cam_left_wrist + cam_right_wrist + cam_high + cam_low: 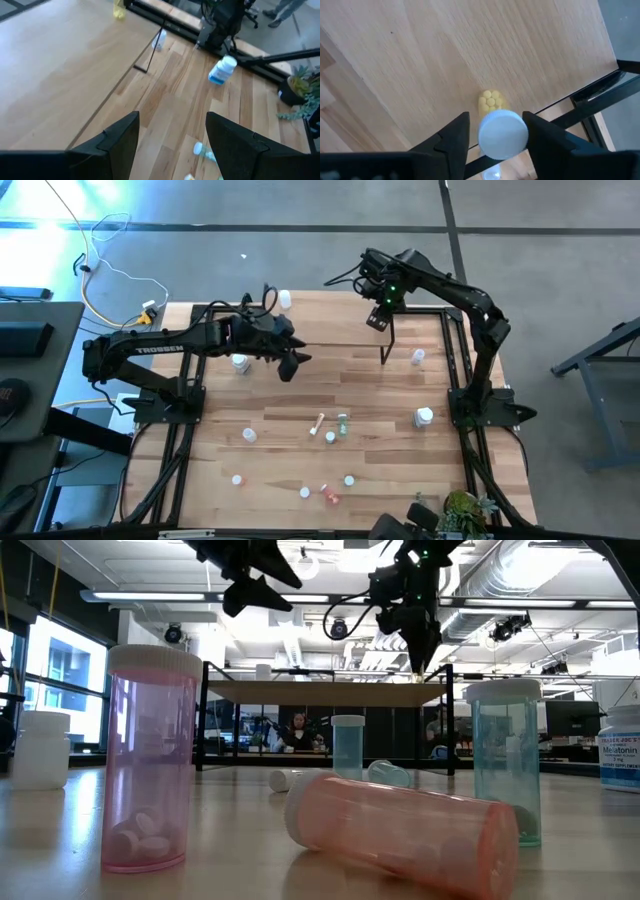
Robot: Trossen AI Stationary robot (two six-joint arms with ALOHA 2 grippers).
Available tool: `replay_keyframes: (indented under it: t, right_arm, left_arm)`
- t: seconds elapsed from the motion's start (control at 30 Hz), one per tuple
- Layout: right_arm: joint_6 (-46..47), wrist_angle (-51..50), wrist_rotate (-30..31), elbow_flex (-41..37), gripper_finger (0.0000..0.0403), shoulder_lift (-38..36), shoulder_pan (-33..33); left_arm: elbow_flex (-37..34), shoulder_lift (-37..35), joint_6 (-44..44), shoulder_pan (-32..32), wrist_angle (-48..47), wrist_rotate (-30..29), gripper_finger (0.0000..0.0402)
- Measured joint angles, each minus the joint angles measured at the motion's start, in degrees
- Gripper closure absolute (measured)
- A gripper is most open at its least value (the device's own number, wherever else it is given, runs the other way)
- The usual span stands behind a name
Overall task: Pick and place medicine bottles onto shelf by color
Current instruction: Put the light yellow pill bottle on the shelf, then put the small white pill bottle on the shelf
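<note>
The shelf (330,325) stands at the table's far side on thin black legs. My right gripper (495,120) is above the shelf's right end (150,20), shut on a yellowish bottle with a white cap (502,134). My left gripper (292,363) is open in the air by the shelf's near edge, and nothing is between its fingers (172,135). Several small bottles are scattered on the table: white ones (425,417), (240,363), a small group (330,428) and a pink-red one (328,495). Close in the low view are a pink upright bottle (150,755), a pink one lying down (400,835) and a green one (505,760). My right gripper pinches the yellowish bottle at its white cap (520,131) between the two fingers, from above and pointing down. The bottle stays upright below the fingers, yellow pills (491,101) showing at its bottom. That bottom (118,11) is at the shelf board; whether it rests there I cannot tell.
A white bottle (285,298) stands on the shelf board, another (418,357) is right of the shelf leg (385,352). A labelled white bottle (620,745) stands at the low view's right. A plant (460,510) sits at the near right corner. Black frame rails run along both table sides.
</note>
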Motion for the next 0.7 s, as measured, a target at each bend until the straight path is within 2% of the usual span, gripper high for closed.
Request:
replay_keyframes:
  t: [0.4,0.7]
  right_arm:
    - [-0.95,0.19,0.00,6.97,0.0220,-0.04,-0.39]
    - [-1.54,-0.36,0.00,11.80,0.0219,-0.13,-1.18]
  left_arm:
    - [0.00,0.00,-0.33,-0.02,-7.69,0.01,0.0184]
    - [0.00,-1.46,-2.66,-3.08,-20.53,3.09,0.0184]
